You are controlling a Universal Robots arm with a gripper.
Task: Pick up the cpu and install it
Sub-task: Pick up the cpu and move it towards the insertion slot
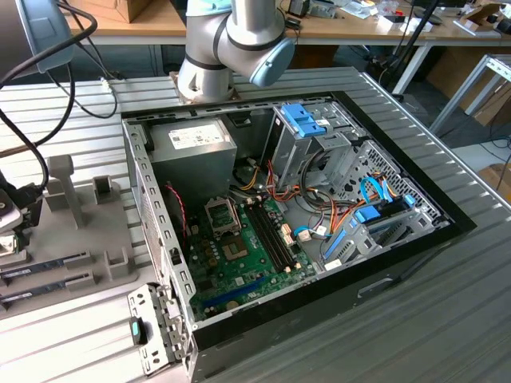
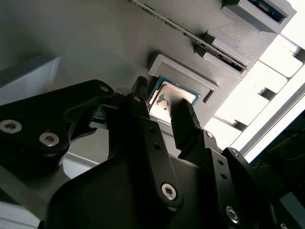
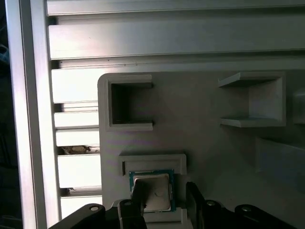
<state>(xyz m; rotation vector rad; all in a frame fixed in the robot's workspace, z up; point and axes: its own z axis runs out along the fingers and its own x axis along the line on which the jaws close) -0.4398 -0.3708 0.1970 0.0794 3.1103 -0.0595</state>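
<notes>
A: Where's the cpu [image 3: 155,188] kept rn?

B: It's laid flat in a small grey pocket [image 3: 151,159] on the grey plate [image 3: 214,157], outside the PC case [image 1: 156,203].

A: And the gripper [image 3: 166,194]?

B: It's held right over the cpu. The jaws are spread apart and nothing is gripped. In the second wrist view, one finger [image 2: 140,109] is seen at one edge and the other at the opposite edge, so the chip is set betw. them.

A: Is it touched?

B: Can't be told. The cpu is approx. square, so no long side is seen.
</notes>
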